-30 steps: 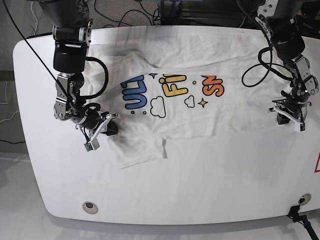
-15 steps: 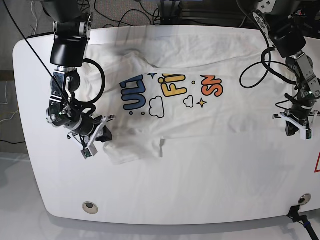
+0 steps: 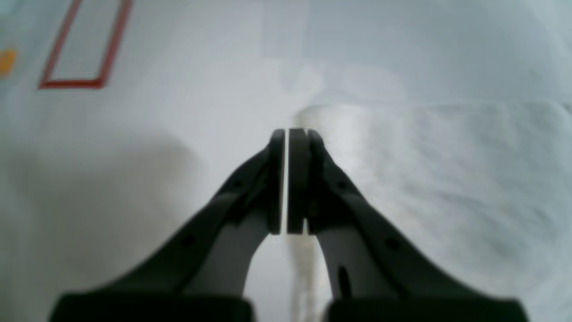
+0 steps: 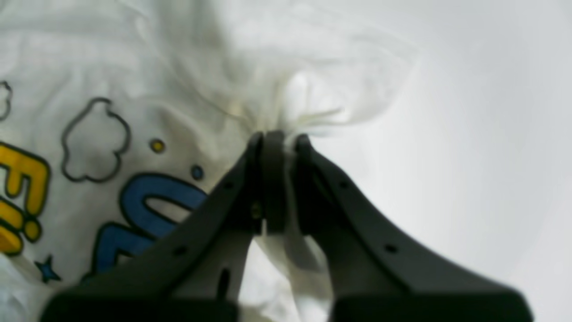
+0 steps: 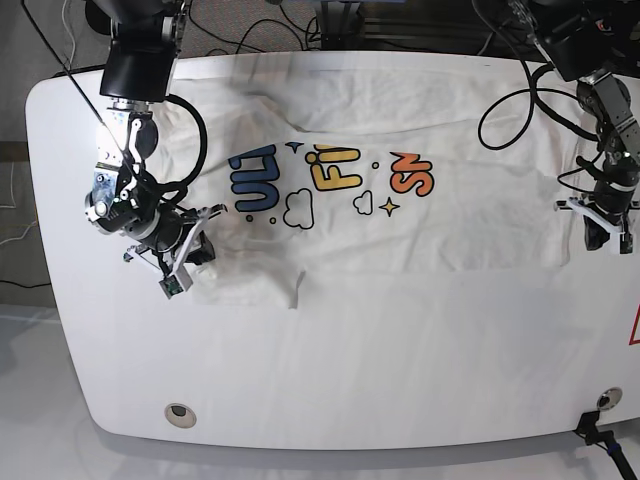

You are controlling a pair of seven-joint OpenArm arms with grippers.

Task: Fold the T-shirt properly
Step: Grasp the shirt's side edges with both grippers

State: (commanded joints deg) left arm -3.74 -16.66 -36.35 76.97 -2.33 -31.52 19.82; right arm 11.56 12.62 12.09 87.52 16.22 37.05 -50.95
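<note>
T-shirt (image 5: 400, 215) spread flat on white table (image 5: 400, 360), print up. Right gripper (image 4: 279, 138) pinched on bunched fabric nr blue lettering. Left gripper (image 3: 286, 134) jaws nearly closed at hem edge, holding nothing, blurry.

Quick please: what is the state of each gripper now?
Left gripper: nearly shut and empty, at the T-shirt's edge.
Right gripper: shut on bunched T-shirt cloth.
</note>
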